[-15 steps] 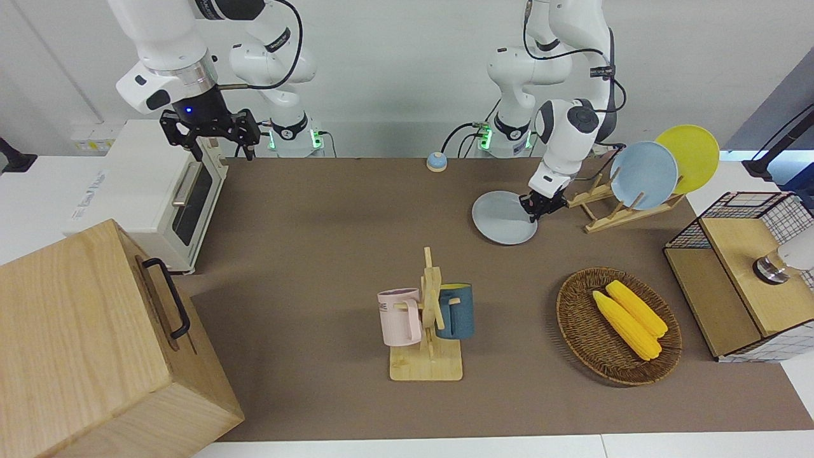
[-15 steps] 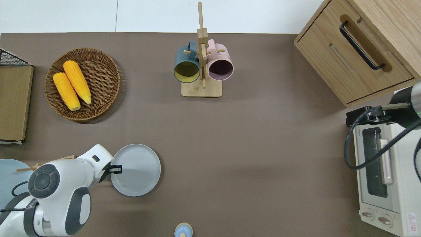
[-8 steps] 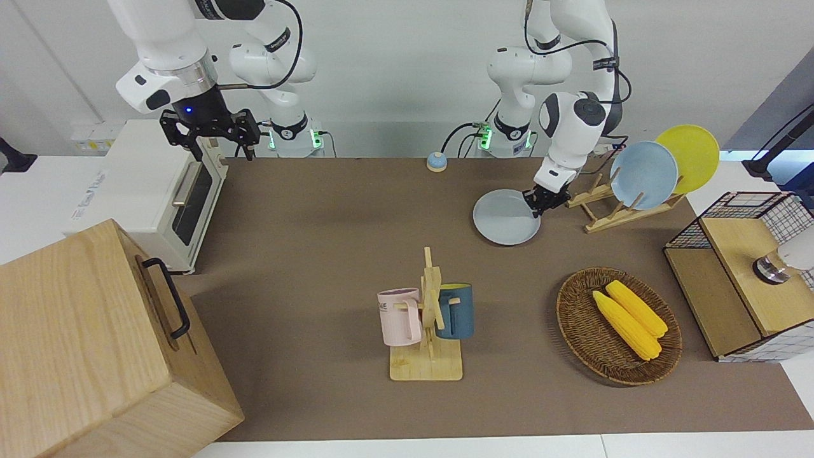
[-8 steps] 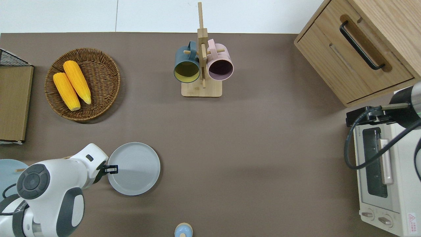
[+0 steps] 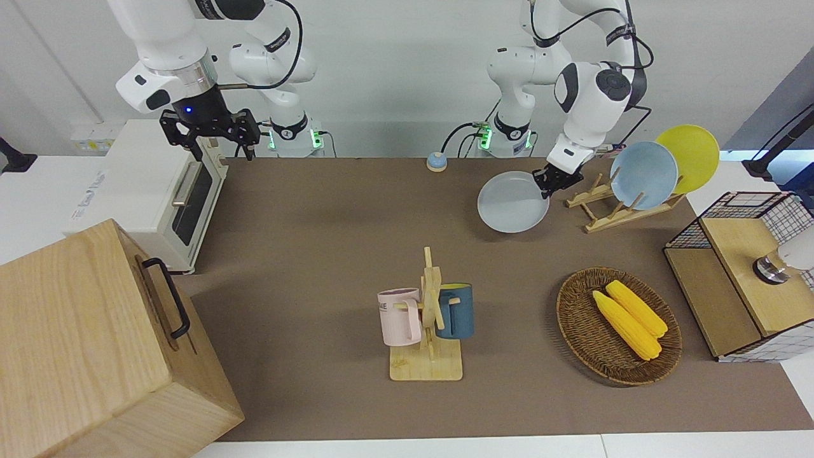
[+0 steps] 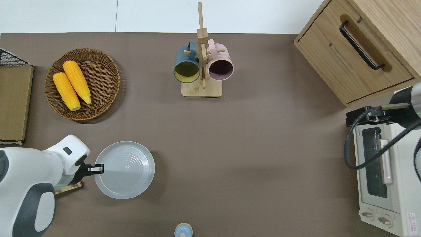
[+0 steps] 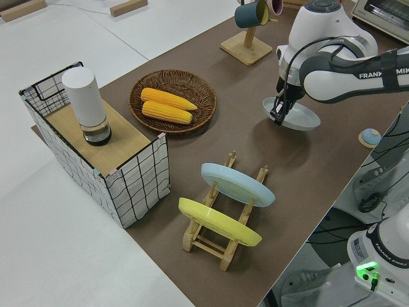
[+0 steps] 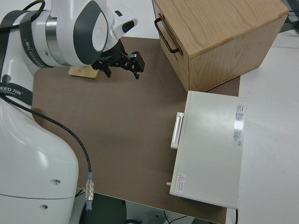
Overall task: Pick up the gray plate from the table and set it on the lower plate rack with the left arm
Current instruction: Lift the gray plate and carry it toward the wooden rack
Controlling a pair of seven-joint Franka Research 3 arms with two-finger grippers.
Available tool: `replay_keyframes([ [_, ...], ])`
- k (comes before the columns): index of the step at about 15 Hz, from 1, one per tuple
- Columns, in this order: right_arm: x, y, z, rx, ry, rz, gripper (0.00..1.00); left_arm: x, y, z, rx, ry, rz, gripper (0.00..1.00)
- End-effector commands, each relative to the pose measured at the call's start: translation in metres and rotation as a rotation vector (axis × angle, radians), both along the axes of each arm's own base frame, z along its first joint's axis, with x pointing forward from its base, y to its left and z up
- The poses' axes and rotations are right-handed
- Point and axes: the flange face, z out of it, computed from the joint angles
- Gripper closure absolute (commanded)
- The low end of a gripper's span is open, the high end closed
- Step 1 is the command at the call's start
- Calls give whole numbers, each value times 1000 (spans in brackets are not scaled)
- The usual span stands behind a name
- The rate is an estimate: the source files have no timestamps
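Note:
The gray plate (image 5: 512, 203) (image 6: 126, 169) (image 7: 297, 116) hangs roughly level above the brown table, casting a shadow on it. My left gripper (image 5: 548, 181) (image 6: 97, 169) (image 7: 278, 118) is shut on its rim, at the edge toward the rack. The lower plate rack (image 5: 610, 219) (image 7: 217, 246) stands at the left arm's end of the table, right beside the held plate. A light blue plate (image 5: 643, 175) and a yellow plate (image 5: 693, 152) lean in its slots; the pegs nearest the gray plate are bare. The right arm is parked with its gripper (image 5: 219, 147) (image 8: 124, 70) open.
A wooden mug stand (image 6: 201, 65) with a pink and a blue mug stands mid-table, farther from the robots. A wicker basket (image 6: 98, 62) holds two corn cobs. A wire-sided box (image 5: 731, 267), a wooden drawer cabinet (image 6: 355, 49), a toaster oven (image 6: 378, 171) and a small blue knob (image 5: 436, 161) stand around the edges.
The left gripper has raised the gray plate off the table. The right arm has not moved.

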Motion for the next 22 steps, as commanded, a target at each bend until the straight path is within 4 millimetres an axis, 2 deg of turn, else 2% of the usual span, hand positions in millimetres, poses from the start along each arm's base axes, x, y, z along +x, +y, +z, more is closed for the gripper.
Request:
replay_keyframes([
  [1,0,1,3,3,-5,-2,17,4,4,52,-3,24,12,1000],
  [6,0,1,3,3,-4,-3,17,9,37,119,-27,40,49,1000],
  [10,0,1,3,3,-5,-2,17,8,41,158,-24,39,52,1000],
  [13,0,1,3,3,-4,-3,17,8,43,172,8,29,55,1000],
  [17,0,1,3,3,-5,-2,17,8,43,181,158,15,22,1000],
  [22,0,1,3,3,-4,-3,17,9,45,179,393,35,30,1000],
])
